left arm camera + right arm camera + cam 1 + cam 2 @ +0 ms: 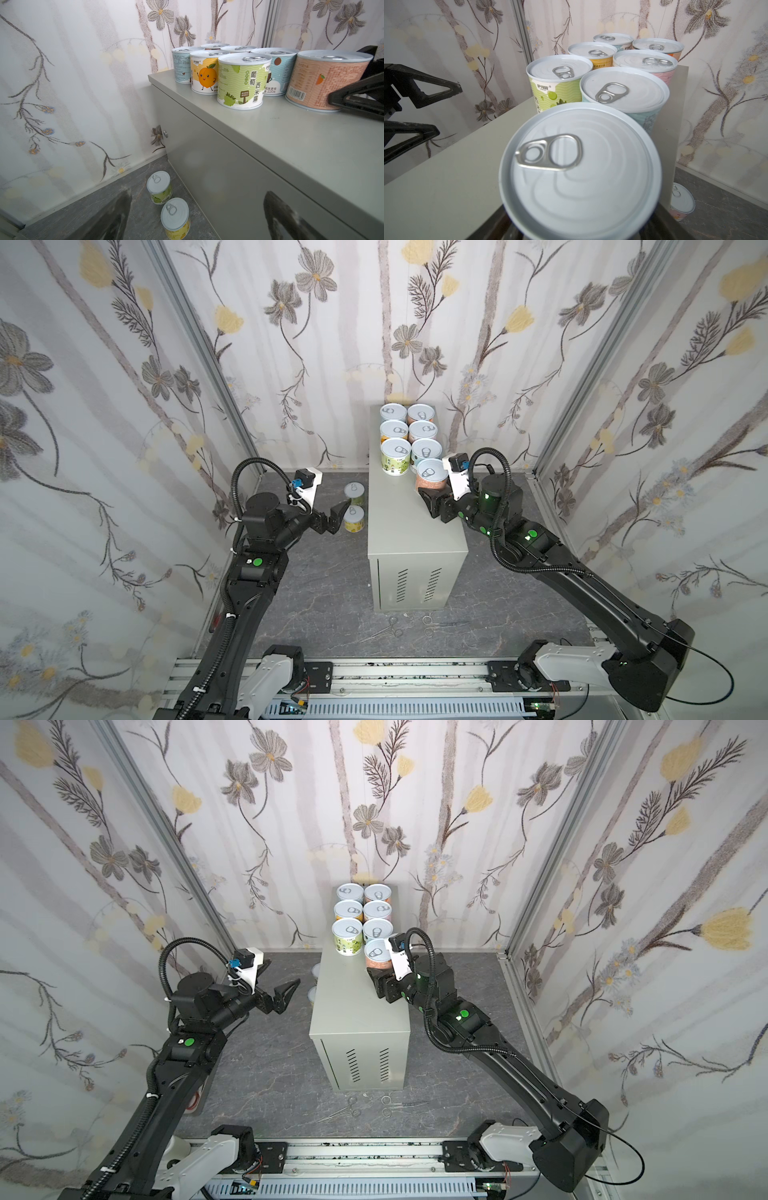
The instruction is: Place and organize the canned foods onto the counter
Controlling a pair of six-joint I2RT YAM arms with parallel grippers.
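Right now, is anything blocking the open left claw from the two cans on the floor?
Nothing visible does. The left gripper hangs open above the green can and the yellow can; the counter stands beside them, not between.

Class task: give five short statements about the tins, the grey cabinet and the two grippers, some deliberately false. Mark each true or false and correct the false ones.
1. Seven short silver-lidded tins stand on the tall light-grey metal cabinet. True.
2. The left gripper is closed on a tin. False: it is open and holds nothing.
3. Two more tins stand on the dark marbled floor on the left arm's side. True.
4. The green-labelled tin on the cabinet lies on its side. False: it stands upright.
5. The right gripper is at the orange-labelled tin on the cabinet. True.
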